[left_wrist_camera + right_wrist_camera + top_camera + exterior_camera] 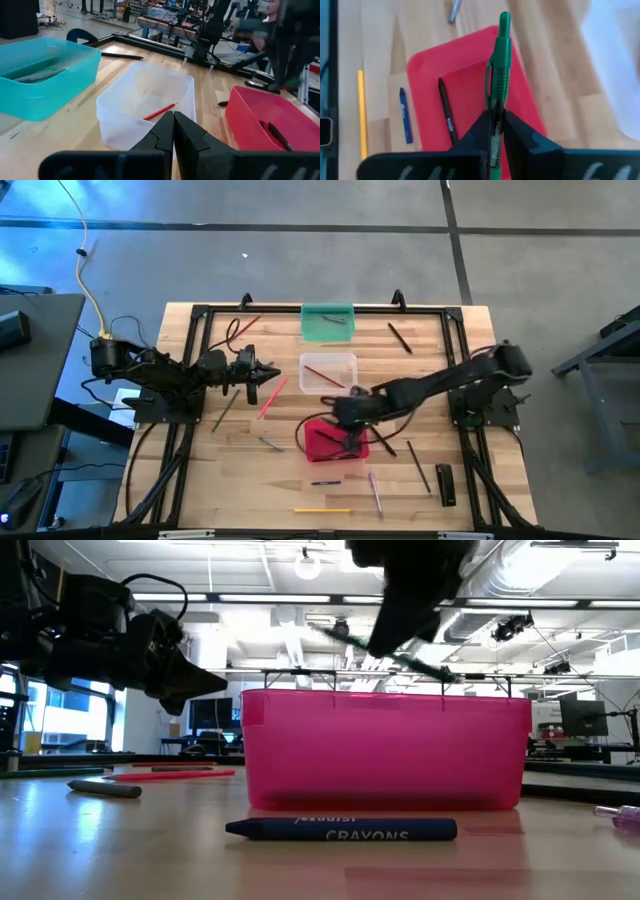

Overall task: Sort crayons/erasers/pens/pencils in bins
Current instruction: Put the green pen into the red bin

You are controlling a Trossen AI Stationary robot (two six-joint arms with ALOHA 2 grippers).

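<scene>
Over the red bin [470,75], right gripper [497,125] jaws clamp a green pen [500,65]; left gripper [173,131] jaws shut.

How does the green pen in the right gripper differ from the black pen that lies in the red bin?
The green pen is held above the red bin by the shut right gripper; the black pen lies loose on the bin's floor. The green pen has a clip and a see-through barrel; the black pen looks plain and thinner. Both are slim and straight.
</scene>
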